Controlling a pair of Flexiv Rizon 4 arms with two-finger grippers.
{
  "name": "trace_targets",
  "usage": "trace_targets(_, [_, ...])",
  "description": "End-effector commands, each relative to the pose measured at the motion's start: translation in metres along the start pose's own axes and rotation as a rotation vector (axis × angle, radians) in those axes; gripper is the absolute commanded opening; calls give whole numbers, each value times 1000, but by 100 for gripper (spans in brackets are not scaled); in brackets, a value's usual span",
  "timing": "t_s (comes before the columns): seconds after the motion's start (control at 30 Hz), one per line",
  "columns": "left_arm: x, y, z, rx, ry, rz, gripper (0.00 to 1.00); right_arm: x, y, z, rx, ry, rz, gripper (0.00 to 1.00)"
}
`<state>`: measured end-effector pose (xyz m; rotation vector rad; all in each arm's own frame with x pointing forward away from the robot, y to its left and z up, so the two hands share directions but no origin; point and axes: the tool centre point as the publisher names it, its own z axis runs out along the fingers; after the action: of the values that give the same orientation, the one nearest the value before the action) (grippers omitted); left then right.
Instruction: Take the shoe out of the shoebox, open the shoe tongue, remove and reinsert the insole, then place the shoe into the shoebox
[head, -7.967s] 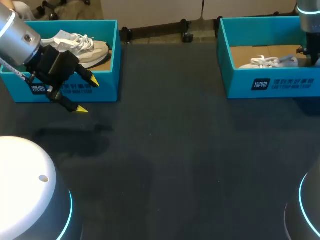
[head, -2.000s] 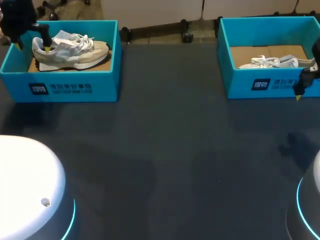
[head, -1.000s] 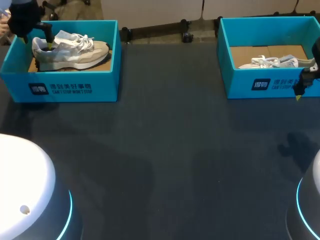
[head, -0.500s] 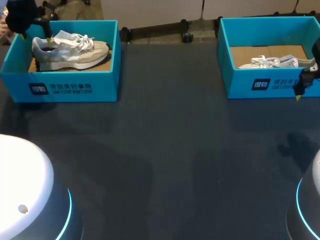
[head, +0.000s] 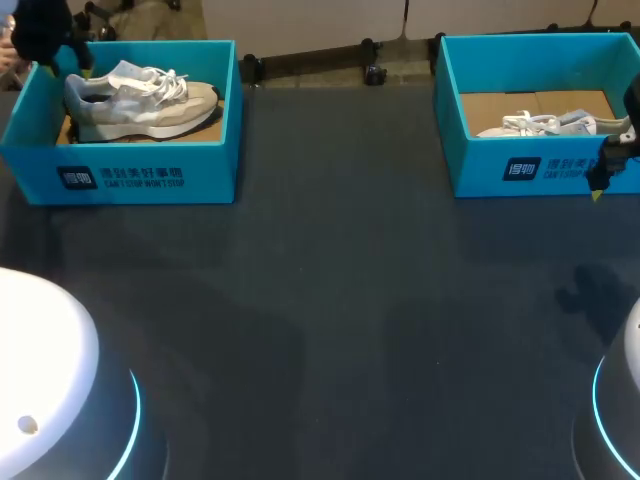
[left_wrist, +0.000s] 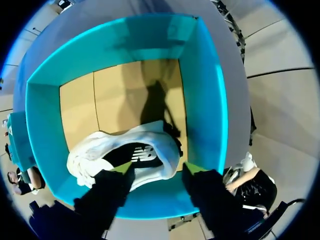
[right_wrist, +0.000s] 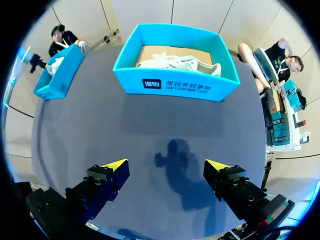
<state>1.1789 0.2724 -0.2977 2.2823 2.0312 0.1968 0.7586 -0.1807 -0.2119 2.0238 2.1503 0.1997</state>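
Working on a grey-and-cream laced mesh running shoe, sitting sole-down, as far as can be judged, inside the open teal cardboard shoebox on the left arm's side of the dark table. Hanging over its heel end with the left gripper, fingers partly open and pinching nothing. The heel collar is lying just ahead of and between the yellow tips. One tip is hovering over the dark foot opening, the other just outside the heel, near the box wall.

Expecting a light thing: soft and yielding in the upper and tongue, stiffer at the heel counter and sole, more likely to flex than to slip. Judging the heel collar the best hold, one finger going inside the opening and one outside. Minding the loose laces and the wall close beside the outer finger.

Getting from the left wrist view what the head view is hiding: the spread of the fingers, their place at the heel, the dark insole inside. Getting from the head view the shoe's whole length, toe pointing away from the fingers.

Hanging over bare table with the right gripper, fingers spread wide with nothing between them. Well ahead of its tips, a second teal cardboard shoebox is holding a white laced shoe.
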Motion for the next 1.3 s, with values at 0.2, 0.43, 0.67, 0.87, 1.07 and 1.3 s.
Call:
trace_targets(0.2, [9, 6, 13, 11, 7, -7, 40, 0, 0, 1, -1, 1, 1, 100])
trace_targets(0.43, [16, 3, 18, 18, 11, -18, 41, 0, 0, 1, -1, 1, 1, 100])
trace_targets(0.67, [20, 2, 30, 46, 6, -38, 47, 0, 0, 1, -1, 1, 1, 100])
trace_targets(0.87, [21, 2, 40, 66, -2, -82, 50, 0, 0, 1, -1, 1, 1, 100])
trace_targets(1.07, [23, 4, 51, 82, 2, -107, 50, 0, 0, 1, -1, 1, 1, 100])
trace_targets(1.3, [22, 5, 61, 96, 1, -107, 47, 0, 0, 1, -1, 1, 1, 100])
